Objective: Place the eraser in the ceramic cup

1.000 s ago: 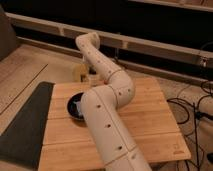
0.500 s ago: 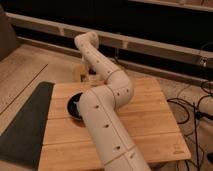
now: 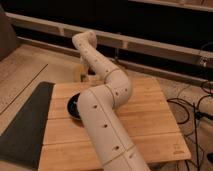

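My arm rises from the bottom of the camera view, bends over the wooden table (image 3: 145, 115) and reaches to its far left corner. The gripper (image 3: 82, 68) hangs down from the wrist there, mostly hidden behind the forearm. A small pale cream-yellow ceramic cup (image 3: 78, 75) sits right under it at the table's back left edge, partly hidden. The eraser does not show; I cannot tell if the gripper holds it.
A wide shallow black bowl (image 3: 74, 107) sits on the table's left side, half hidden by my arm. A dark mat (image 3: 25, 125) lies on the floor to the left. Cables (image 3: 192, 107) trail on the right. A dark low wall runs behind.
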Robot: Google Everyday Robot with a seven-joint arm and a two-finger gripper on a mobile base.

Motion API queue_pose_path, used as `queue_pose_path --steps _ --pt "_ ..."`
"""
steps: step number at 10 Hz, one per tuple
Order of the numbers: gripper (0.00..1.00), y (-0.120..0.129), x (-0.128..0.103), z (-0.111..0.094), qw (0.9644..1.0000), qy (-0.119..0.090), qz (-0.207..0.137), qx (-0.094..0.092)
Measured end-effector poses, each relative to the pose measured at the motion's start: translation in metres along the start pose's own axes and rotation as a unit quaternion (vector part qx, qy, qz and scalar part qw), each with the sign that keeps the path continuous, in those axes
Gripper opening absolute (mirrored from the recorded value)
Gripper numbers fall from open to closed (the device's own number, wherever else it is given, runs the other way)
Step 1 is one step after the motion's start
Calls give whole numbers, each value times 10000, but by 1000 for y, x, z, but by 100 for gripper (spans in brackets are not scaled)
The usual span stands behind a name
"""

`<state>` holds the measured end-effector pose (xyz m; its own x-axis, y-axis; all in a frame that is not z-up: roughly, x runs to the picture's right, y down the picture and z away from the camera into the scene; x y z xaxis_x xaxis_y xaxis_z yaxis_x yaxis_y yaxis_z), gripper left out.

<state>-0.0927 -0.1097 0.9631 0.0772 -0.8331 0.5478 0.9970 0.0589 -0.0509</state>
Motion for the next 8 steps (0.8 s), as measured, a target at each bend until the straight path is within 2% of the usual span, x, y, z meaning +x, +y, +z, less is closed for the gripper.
queue_pose_path --steps 8 --pt "0 -9 -20 1 9994 -320 130 42"
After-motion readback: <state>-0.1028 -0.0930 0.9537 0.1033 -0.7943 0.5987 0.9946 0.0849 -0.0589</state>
